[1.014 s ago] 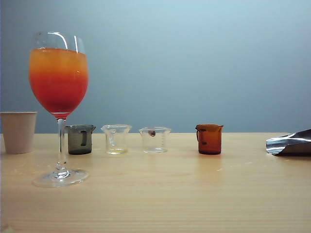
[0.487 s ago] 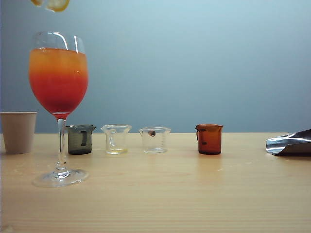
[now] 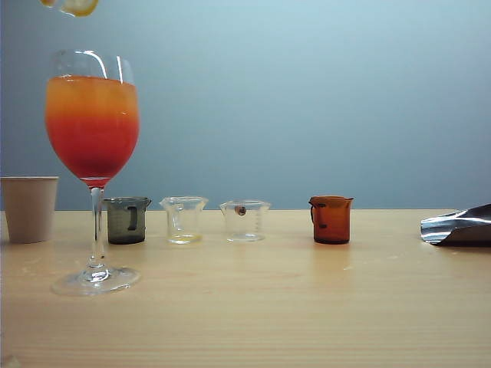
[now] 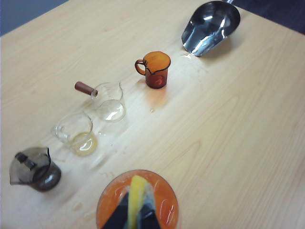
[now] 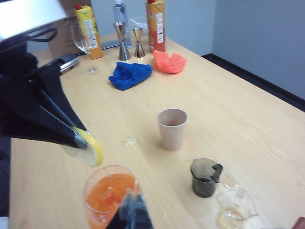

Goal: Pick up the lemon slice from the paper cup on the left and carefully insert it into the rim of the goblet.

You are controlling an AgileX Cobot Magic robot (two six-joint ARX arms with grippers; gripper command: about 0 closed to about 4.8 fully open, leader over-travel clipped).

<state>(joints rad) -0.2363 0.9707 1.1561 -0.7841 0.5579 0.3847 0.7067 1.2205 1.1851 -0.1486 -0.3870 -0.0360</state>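
Right wrist view | left tool point(image 5: 78, 138) grips lemon slice point(image 5: 90, 148) edge-down above goblet point(image 5: 110, 195) | right tool point(image 5: 131, 212) unclear

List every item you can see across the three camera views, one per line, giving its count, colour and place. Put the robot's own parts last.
goblet: 1, clear with orange-to-red drink, front left of the table
lemon slice: 1, yellow, held above the goblet's rim
paper cup: 1, beige, far left, behind the goblet
beakers: 4 in a row; grey, clear with yellowish dregs, clear with brown handle, amber
scoop: 1, shiny metal, right edge
cloths: 2, blue and orange, far end
cartons: 2, yellow-orange, far end
jiggers: 2, metal, far end
left gripper: 1, black, shut on the lemon slice
right gripper: 1, dark, higher than the goblet
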